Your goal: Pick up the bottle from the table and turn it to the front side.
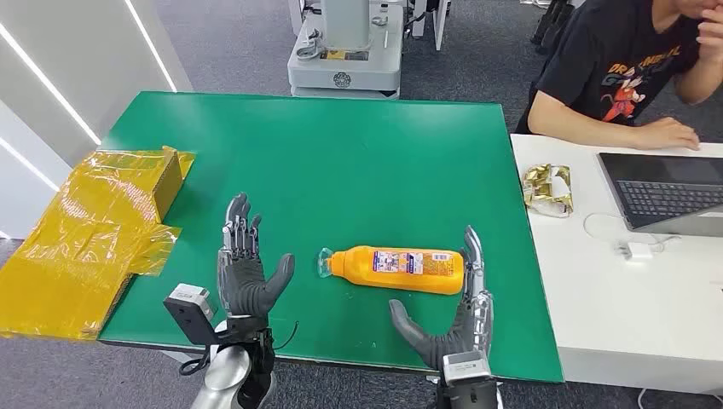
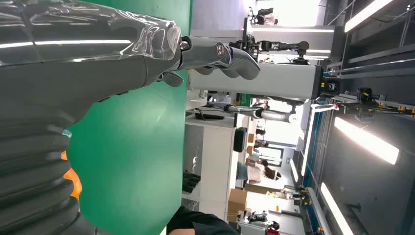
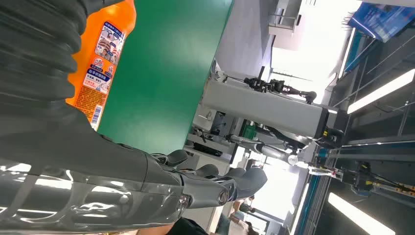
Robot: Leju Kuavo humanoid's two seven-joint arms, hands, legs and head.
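An orange bottle [image 1: 399, 268] with a clear cap lies on its side on the green table [image 1: 341, 162], cap pointing left, its label facing up. My right hand [image 1: 456, 315] stands open just right of and in front of the bottle's base, fingers up, thumb in the air short of the bottle's near side, not gripping it. My left hand [image 1: 245, 268] is open, fingers up and close together, a short way left of the cap. The right wrist view shows the bottle [image 3: 105, 58] and its label close beside my right hand [image 3: 147, 186]. An orange sliver of the bottle [image 2: 73, 178] peeks past my left hand [image 2: 147, 63].
Yellow plastic wrapping and a yellow box [image 1: 94, 230] lie over the table's left edge. A white table [image 1: 597, 281] at right carries a laptop [image 1: 669, 192], cable and gold foil [image 1: 547, 187]. A person [image 1: 631, 68] sits behind it. A robot base [image 1: 345, 51] stands beyond the far edge.
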